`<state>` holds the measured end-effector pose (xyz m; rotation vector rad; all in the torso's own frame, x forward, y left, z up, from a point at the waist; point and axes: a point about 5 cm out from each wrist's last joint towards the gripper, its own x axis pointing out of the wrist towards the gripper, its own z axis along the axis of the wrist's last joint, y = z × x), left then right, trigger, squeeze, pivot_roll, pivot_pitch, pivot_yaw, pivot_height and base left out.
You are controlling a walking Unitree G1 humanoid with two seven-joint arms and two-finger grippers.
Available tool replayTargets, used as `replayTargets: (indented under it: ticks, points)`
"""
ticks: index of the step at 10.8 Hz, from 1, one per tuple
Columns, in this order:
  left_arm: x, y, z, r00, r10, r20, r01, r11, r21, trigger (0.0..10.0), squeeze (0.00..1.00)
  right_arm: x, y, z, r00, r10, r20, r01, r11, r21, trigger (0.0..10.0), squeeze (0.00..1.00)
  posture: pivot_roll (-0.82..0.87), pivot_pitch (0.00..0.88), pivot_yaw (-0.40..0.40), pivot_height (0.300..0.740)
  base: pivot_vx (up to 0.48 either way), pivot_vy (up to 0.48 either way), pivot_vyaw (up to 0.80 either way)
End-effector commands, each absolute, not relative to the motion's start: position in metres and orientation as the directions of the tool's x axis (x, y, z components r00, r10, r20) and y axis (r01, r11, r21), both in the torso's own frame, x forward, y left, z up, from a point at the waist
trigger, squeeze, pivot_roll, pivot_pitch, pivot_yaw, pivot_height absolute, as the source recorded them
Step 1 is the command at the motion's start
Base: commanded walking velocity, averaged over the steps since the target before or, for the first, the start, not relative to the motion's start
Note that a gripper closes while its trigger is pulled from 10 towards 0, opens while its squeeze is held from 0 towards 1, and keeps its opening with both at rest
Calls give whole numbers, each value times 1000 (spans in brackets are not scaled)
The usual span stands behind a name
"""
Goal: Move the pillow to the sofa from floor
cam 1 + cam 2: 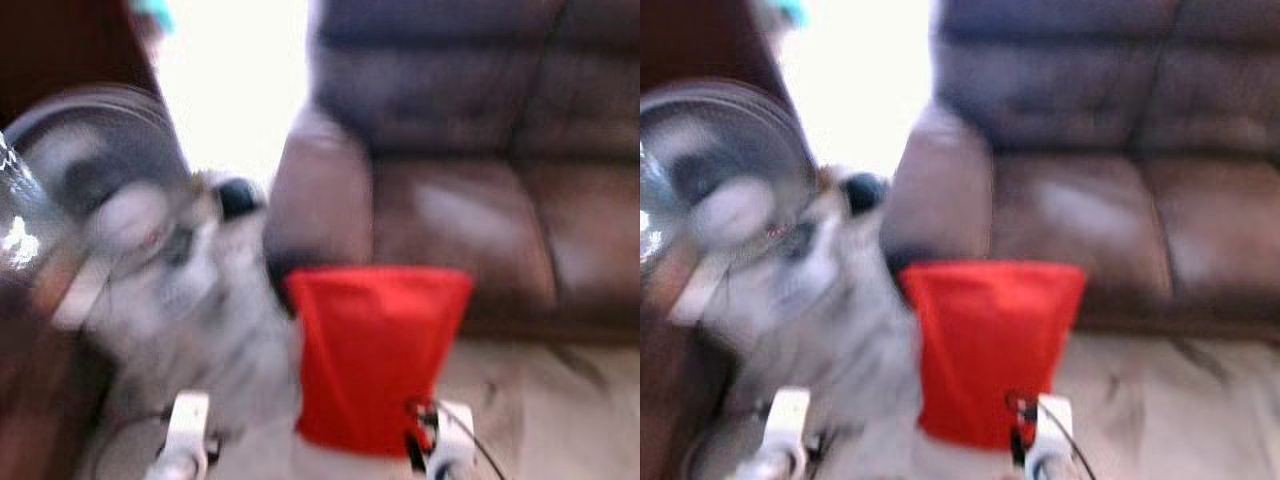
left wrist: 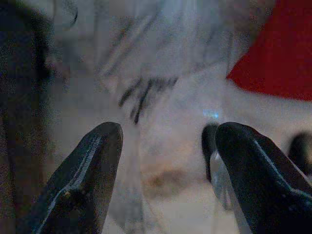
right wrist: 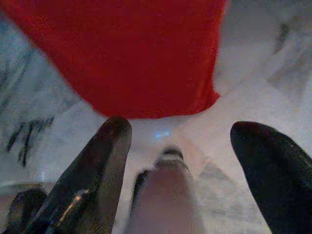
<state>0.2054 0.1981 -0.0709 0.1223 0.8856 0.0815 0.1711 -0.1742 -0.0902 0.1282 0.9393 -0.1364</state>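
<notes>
The pillow (image 1: 378,355), red, is on the pale marble floor (image 1: 540,400) in front of us, close before the brown leather sofa (image 1: 450,190), so we judge the task barely begun: nothing is lifted yet. The head views are blurred, which suggests we are moving. To our left a grey plush dog (image 1: 190,290) lies beside the pillow, with a fan (image 1: 90,170) in front of it. Our right gripper (image 3: 178,151) hovers just short of the pillow's near edge, fingers spread wide and empty. Our left gripper (image 2: 165,161) points at the floor beside the pillow's corner, also wide and holding nothing. Grasping, lifting and carrying remain.
</notes>
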Motion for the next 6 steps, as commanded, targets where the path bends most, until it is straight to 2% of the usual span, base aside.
replayTargets:
  ticks: [1,6]
  points:
    - [198,190,-77,605,103,-790,-7,992,124,10000,0,167,-183,-91,570,-84,-817,187,982,30,10000,0,37,102,-3,740,360,0,0]
    - [200,189,-75,608,108,-787,-7,991,130,10000,0,167,-183,-91,567,-88,-819,190,981,26,10000,0,37,106,-5,740,337,0,0]
